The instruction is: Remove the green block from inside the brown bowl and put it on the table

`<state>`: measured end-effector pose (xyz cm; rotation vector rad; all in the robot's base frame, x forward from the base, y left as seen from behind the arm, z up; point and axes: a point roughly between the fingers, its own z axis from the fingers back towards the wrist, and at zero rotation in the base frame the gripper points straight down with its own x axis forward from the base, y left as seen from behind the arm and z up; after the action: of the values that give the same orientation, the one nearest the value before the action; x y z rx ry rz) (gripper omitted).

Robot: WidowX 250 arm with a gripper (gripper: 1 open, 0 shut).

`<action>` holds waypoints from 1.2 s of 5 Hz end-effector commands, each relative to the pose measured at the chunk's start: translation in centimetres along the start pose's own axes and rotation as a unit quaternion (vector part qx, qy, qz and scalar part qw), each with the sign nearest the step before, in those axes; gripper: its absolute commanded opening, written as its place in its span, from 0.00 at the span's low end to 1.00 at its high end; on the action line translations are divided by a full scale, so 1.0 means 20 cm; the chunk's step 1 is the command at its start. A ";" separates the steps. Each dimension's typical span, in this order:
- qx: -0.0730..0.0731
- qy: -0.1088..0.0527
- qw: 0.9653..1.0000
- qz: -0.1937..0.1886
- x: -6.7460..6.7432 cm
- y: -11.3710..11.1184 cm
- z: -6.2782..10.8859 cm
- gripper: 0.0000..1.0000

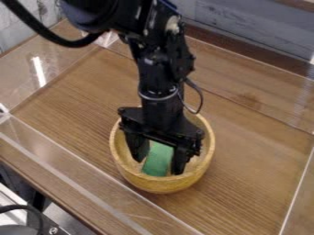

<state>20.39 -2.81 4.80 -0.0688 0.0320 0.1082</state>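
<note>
Block lies in the bowl, which sits on the table, the largest thing in view. The table is brown, with dark wood streaks, and reaches out to the left, right and far side of the bowl. Clear plastic walls edge it, one of them running slantwise past the bowl on the near left.

Next in size is the black arm, which comes in from the far side and stands over the bowl, hiding part of its far rim. A thick dark cable curves away from its upper part to the left, and a thin one loops out on its right.

The bowl is round and light tan, with a thick rim. Its near wall and right side show plainly, and it sits upright.

At the arm's lower end, the gripper reaches down into the bowl. Its fingers are released, spread apart with the block between them; whether either touches it, I cannot tell.

The block is smallest: flat, green and longish, lying inside the bowl, its far part covered by the gripper.
</note>
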 end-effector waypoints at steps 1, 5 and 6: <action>-0.007 -0.014 1.000 -0.004 0.03 -0.02 0.00 1.00; -0.014 -0.013 1.000 0.002 0.05 -0.01 -0.07 0.00; -0.016 -0.007 1.000 0.001 0.05 -0.01 -0.07 0.00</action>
<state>20.70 -3.00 2.80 -0.0939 0.0456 0.1091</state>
